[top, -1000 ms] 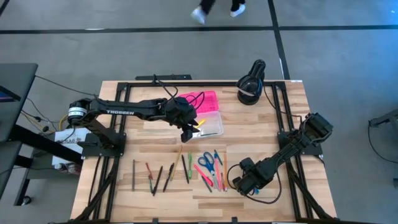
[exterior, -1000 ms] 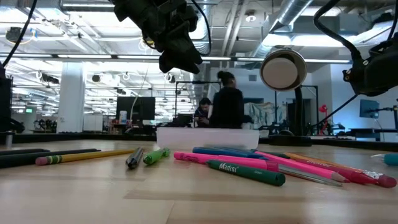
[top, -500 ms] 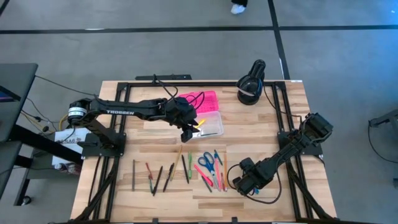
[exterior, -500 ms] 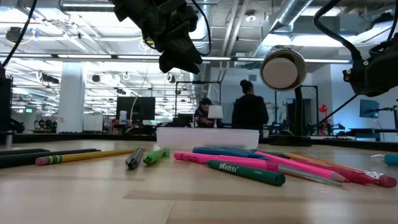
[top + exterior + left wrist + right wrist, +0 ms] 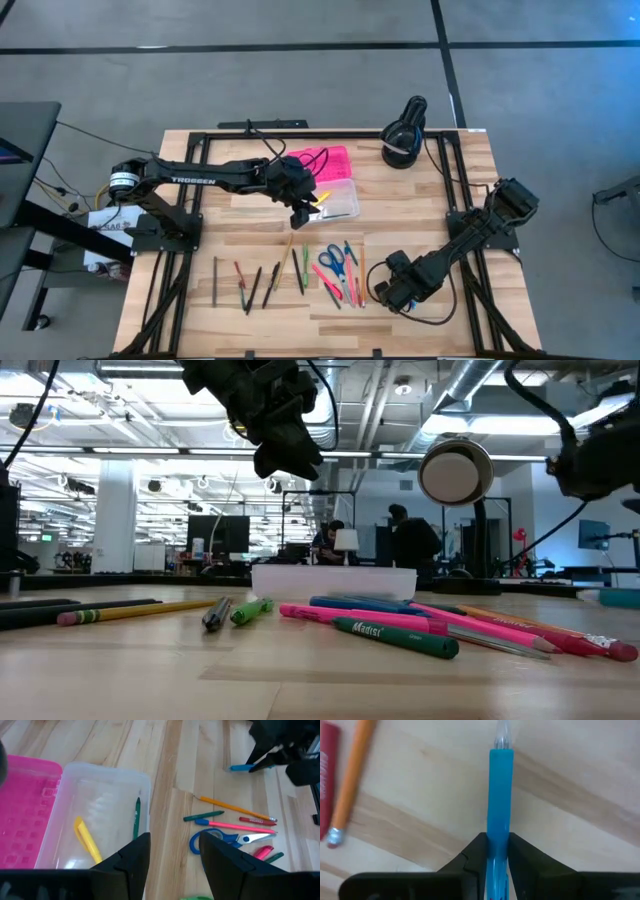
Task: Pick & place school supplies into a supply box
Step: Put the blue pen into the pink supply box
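- Left gripper [image 5: 303,213] hangs above the near left edge of the supply box [image 5: 330,190], centre of the high view; fingers [image 5: 125,865] apart, nothing between them.
- Supply box open: pink lid [image 5: 25,805] lies flat beside the clear base [image 5: 95,815]. Inside the base, a yellow marker [image 5: 86,840] and a green pencil [image 5: 136,817].
- Right gripper [image 5: 388,296] sits low in the lower right of the high view, just right of the pen cluster; fingers [image 5: 475,857] clamped on a light blue pen [image 5: 499,805], its clear tip pointing away from the wrist.
- Beside that pen in the right wrist view: an orange pencil [image 5: 350,785] with eraser end, lying on the wooden table [image 5: 580,780].
- Remaining supplies lie in a loose row across the lower middle of the high view: blue-handled scissors [image 5: 332,261], pink, green and dark pens.
- Black lamp [image 5: 404,133] at the table's upper right.
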`<state>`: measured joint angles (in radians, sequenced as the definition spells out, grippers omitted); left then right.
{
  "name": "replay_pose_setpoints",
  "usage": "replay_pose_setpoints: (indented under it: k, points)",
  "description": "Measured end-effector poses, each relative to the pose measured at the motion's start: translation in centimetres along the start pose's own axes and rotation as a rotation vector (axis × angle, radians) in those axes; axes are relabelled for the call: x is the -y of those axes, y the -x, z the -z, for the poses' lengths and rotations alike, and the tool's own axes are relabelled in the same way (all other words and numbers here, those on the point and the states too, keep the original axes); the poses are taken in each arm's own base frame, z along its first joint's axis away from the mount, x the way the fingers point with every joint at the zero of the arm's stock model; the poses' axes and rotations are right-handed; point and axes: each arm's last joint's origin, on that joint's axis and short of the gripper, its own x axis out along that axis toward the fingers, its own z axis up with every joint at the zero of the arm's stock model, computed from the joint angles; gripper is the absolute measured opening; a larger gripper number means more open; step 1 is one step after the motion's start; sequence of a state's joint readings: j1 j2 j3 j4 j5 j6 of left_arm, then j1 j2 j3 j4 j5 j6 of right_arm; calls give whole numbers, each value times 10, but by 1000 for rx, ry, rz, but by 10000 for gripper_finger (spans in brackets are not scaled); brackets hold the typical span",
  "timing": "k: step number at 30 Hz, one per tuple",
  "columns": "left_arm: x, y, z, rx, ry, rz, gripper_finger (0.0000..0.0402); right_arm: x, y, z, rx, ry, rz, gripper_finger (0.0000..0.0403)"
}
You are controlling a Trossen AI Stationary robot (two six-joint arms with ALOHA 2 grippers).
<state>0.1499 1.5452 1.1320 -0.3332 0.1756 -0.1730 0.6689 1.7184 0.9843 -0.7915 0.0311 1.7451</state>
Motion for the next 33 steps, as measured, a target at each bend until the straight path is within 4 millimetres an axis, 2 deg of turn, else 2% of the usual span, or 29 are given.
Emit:
replay_pose_setpoints:
  k: [8,13,19,24,29,33]
  points:
    - [2,0,13,-134,43,32,163,3,20,-6,88,17,-83,58]
    - [14,3,27,-258,31,11,163,5,40,-26,205,75,-151,58]
    - [36,9,37,-317,-20,-9,163,8,59,-72,329,238,-180,58]
    - [57,22,38,-257,-51,-65,163,8,67,-120,413,386,-210,58]
    - [74,55,39,-146,-50,-188,163,7,68,-163,470,501,-267,58]
    - [81,85,48,-80,-3,-254,163,12,71,-191,543,580,-297,58]
